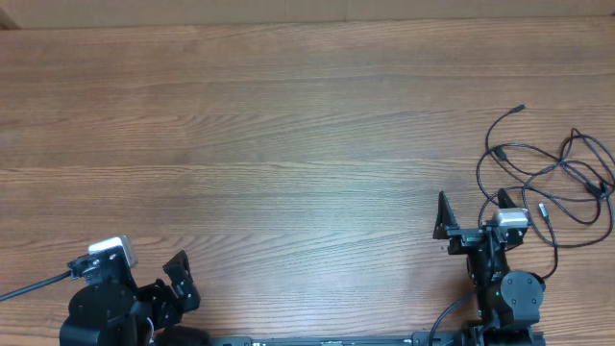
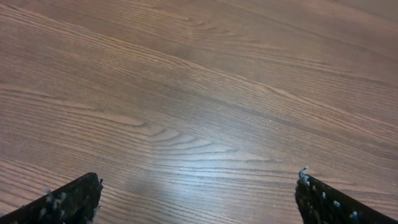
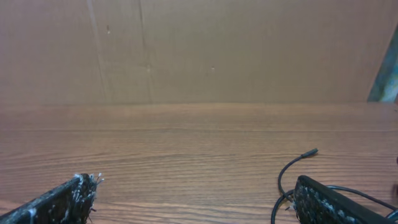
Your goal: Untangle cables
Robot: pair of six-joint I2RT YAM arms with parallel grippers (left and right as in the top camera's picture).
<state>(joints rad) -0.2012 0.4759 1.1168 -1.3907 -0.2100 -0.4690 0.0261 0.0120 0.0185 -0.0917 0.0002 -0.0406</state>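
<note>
While both stand wide open and grip nothing, the left tool point(image 2: 198, 179) sits over wood-grain worktop point(image 1: 288, 144); thin black cables point(image 1: 555, 171) lie in loose loops just beside the right tool point(image 3: 194, 182).

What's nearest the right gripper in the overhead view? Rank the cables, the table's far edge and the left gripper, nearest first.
1. Cables: just right of the right gripper, reaching up to its finger.
2. Table's far edge: straight ahead, across bare wood.
3. Left gripper: far left, by the near edge.
</note>
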